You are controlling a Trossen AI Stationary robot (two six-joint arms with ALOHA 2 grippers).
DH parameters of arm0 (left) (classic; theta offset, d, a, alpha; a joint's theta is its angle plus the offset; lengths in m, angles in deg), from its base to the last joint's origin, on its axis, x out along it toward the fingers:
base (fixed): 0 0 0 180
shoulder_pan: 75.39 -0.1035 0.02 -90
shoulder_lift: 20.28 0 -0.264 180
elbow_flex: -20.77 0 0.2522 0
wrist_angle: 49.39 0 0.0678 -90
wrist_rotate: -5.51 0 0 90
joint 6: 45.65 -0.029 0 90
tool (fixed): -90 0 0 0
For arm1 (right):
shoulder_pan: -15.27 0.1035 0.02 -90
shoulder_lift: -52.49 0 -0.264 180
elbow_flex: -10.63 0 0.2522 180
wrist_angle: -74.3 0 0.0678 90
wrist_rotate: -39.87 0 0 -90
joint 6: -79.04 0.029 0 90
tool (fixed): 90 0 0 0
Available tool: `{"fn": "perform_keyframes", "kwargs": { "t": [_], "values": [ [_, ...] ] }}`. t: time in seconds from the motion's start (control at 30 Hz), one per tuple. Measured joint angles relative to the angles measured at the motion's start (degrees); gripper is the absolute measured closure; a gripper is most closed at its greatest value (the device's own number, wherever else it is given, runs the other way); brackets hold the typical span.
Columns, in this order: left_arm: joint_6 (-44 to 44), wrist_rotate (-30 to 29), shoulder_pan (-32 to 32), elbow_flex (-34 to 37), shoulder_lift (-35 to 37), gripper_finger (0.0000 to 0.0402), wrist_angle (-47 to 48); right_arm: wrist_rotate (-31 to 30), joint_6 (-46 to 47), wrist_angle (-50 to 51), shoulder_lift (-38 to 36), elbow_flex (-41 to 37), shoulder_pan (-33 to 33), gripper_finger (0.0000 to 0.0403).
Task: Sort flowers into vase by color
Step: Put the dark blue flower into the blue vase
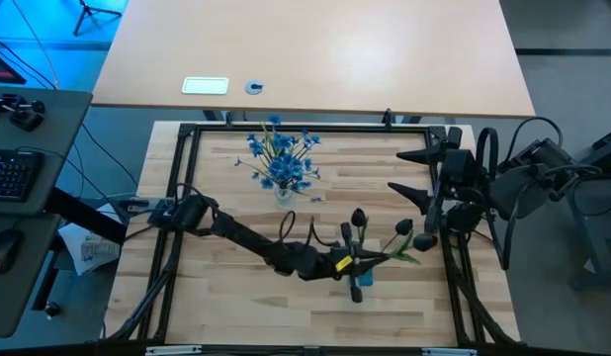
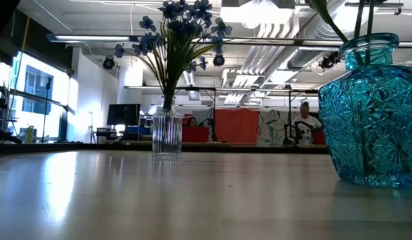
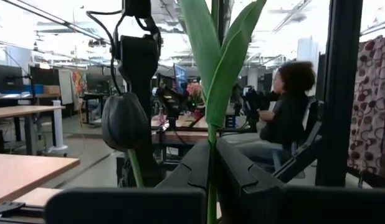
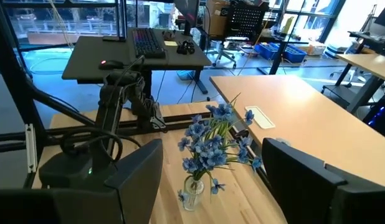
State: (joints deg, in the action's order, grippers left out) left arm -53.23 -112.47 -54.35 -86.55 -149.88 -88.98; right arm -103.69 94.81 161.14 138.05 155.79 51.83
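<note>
A dark-budded green stem is gripped by the left fingers over the blue glass vase; released off-centre, it could be dropped onto the worktop. The right fingers are held apart.

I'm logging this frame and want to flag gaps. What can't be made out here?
- Left pincer, high view: dark tulip stems and the blue vase crowd it, so its grip is unclear.
- Blue vase, low view: cut off by the edge; the buds are out of the picture.
- Right pincer, high view: fingers apart, holding nothing.
</note>
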Motion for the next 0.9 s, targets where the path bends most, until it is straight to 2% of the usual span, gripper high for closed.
{"fn": "perform_keyframes", "kwargs": {
  "t": [0.47,0.6,0.9],
  "values": [
    [7.38,-0.34,-0.46,0.02,-3.65,0.0401,-2.09,0.0,-0.79,-0.02,0.0,0.0,0.0,0.0133],
    [12.76,-0.96,-0.63,-0.02,-3.63,0.04,-4.16,0.0,-0.79,0.0,0.0,0.0,0.0,0.0133],
    [12.08,2.84,-0.51,-0.02,-3.63,0.0349,-1.52,0.0,-0.64,-0.04,0.0,0.0,0.0,0.0133]
  ]
}}
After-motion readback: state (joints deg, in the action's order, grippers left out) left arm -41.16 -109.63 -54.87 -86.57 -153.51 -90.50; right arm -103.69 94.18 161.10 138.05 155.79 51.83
